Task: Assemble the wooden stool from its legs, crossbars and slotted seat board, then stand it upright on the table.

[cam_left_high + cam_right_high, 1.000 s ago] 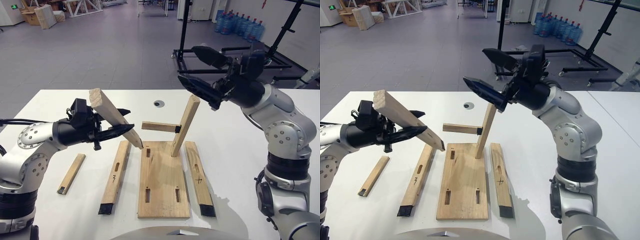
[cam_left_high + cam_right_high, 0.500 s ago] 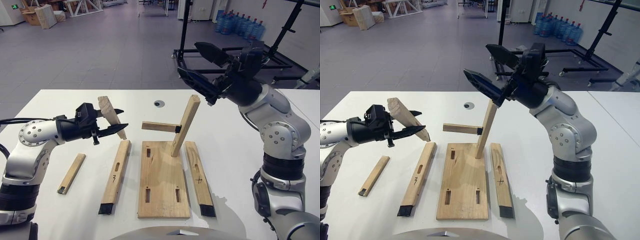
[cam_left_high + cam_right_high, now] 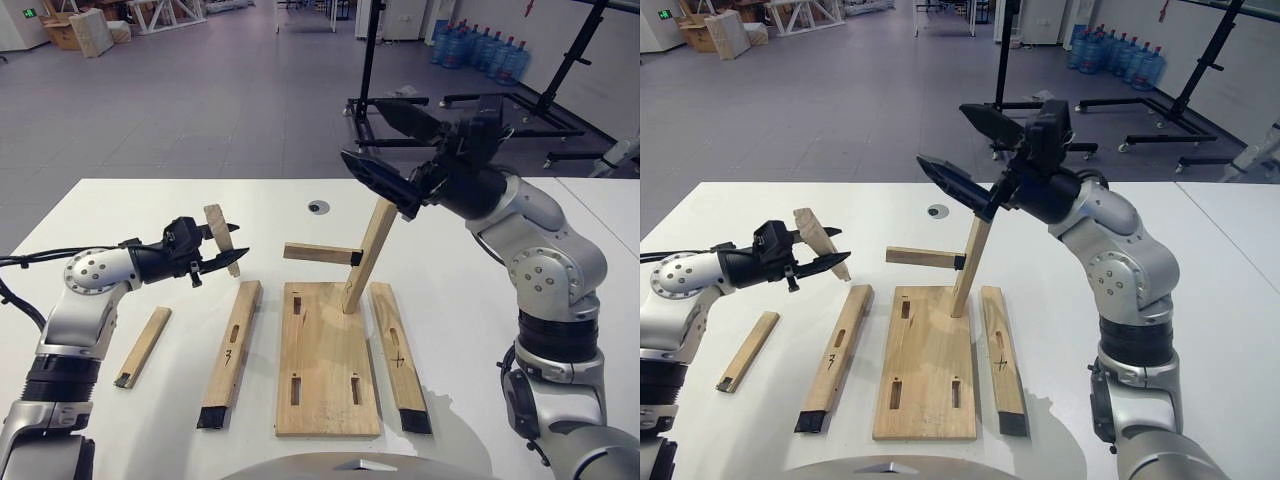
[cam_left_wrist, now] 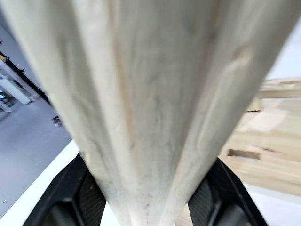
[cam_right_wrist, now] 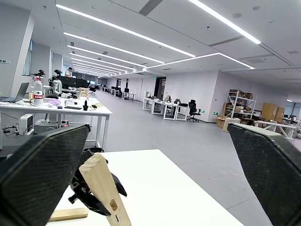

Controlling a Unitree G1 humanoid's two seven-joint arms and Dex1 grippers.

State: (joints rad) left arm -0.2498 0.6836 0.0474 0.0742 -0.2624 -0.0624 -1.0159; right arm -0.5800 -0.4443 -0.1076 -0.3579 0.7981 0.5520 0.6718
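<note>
Open hall behind: grey floor [image 3: 200, 100], black rack [image 3: 372, 60], water bottles [image 3: 478, 45] far back. White table [image 3: 110, 215] carries all the parts. Board [image 3: 325, 375] lies flat mid-table, long axis running away from the robot. One standing leg [image 3: 368, 255] sits in its far right slot, leaning a bit, with a crossbar [image 3: 318, 253] sticking out leftward from mid-height. Loose leg A [image 3: 230, 350] lies flat just left of the board, loose leg B [image 3: 398, 355] just right, and a short bar [image 3: 143, 345] lies further left, apart. Left gripper [image 3: 236, 243] is clamped on the held leg [image 3: 216, 222], off the table and left of the board, long axis steep and tilted, lower end toward the board side. Key relation — the empty far left slot [image 3: 297, 300] sits right of and below that lower end, near but not under it, and the left arm is the nearer one. My read: the held leg has to go right, then down end-first into that slot, close under the crossbar's free end — looks tight. Right gripper [image 3: 366, 130] is spread wide, holding nothing, hovering by the standing leg's top. Can't tell whether its lower finger touches the leg.
</note>
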